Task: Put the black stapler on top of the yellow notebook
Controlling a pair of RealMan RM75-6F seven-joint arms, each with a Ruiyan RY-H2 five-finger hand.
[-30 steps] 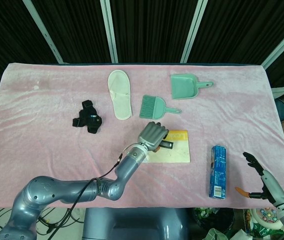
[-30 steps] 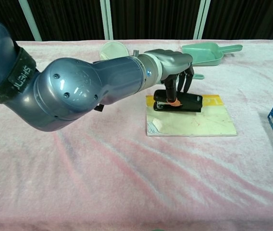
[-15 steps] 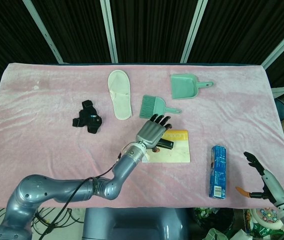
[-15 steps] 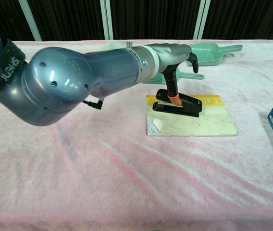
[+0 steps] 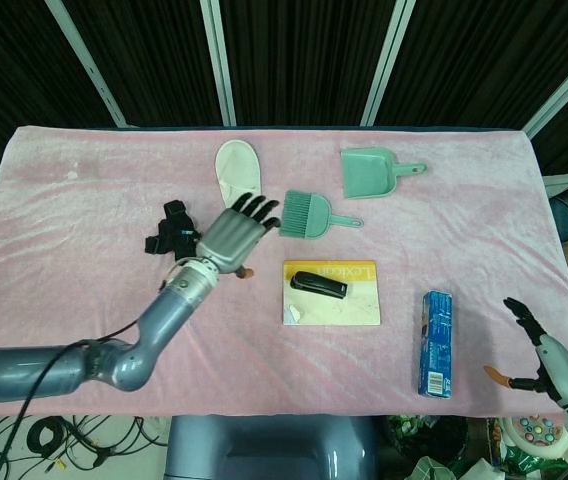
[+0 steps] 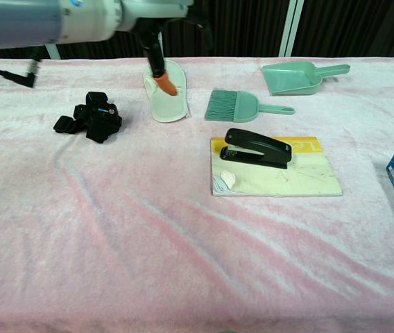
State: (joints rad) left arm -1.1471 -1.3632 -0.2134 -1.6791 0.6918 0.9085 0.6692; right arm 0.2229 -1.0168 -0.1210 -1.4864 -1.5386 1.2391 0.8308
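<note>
The black stapler (image 5: 319, 285) (image 6: 256, 148) lies flat on the yellow notebook (image 5: 349, 303) (image 6: 287, 177), near its far left corner, with nothing touching it. My left hand (image 5: 232, 236) hovers to the left of the notebook with fingers spread and nothing in it; the chest view shows the forearm, wrist and part of the hand with its orange-tipped thumb (image 6: 164, 81) at the top left. My right hand (image 5: 544, 352) hangs off the table's right front corner, fingers apart and empty.
A white slipper (image 5: 238, 185), a green brush (image 5: 309, 213) and a green dustpan (image 5: 372, 171) lie along the back. A black strap bundle (image 5: 176, 235) sits at the left. A blue box (image 5: 435, 343) lies right of the notebook.
My left hand let go of the stapler, lifted and drew back to the left, fingers spreading. The stapler stays lying on the notebook. The right hand shifted slightly.
</note>
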